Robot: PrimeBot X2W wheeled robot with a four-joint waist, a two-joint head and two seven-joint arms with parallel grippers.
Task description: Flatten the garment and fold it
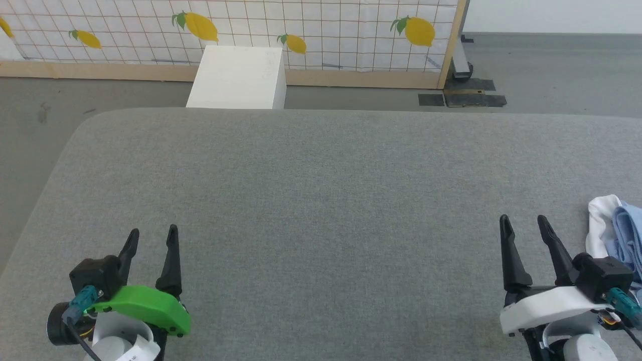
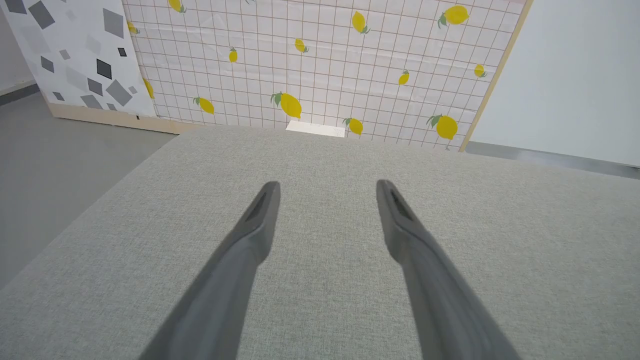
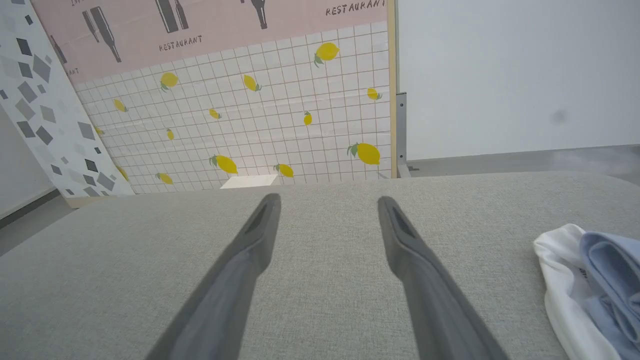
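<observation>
Head view: your left gripper and right gripper stand spread and empty. The garment lies folded at the table's right edge.
Left wrist view: fingers apart above the table.
Right wrist view: the garment is just to the right. Folding looks finished, so stay back and close your empty grippers.

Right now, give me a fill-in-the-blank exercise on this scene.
1. The garment lies folded at the table's ____ side.
2. The left gripper and the right gripper both stand ____, holding nothing.
3. The panel behind the table is printed with yellow ____.
Missing words: right; open; lemons.
</observation>
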